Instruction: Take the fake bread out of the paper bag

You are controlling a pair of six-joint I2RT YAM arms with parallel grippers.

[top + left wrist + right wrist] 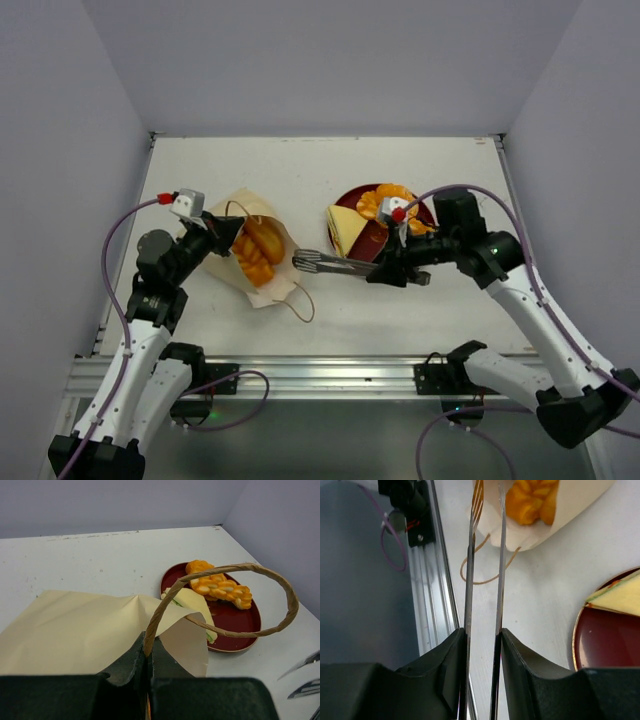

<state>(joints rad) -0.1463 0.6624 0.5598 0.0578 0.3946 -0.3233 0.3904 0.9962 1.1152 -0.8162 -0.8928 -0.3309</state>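
The paper bag (pixel 283 238) lies on its side left of centre, mouth held open. Orange fake bread (pixel 256 251) shows inside it. My left gripper (pixel 224 233) is shut on the bag's upper loop handle (pixel 241 568), pinched between the fingers (pixel 131 666). My right gripper (pixel 386 271) is shut on a pair of metal tongs (pixel 324 263). Their two arms (pixel 470 580) stand a little apart, tips just short of the bag's mouth and the bread (pixel 535 500). A braided loaf (pixel 220 586) and a pale sandwich (pixel 191 603) rest on the red plate (pixel 235 624).
The bag's other handle (pixel 301 306) lies loose on the table toward the near edge. The aluminium rail (pixel 433 605) with the arm bases runs along that edge. Grey walls close in the back and both sides.
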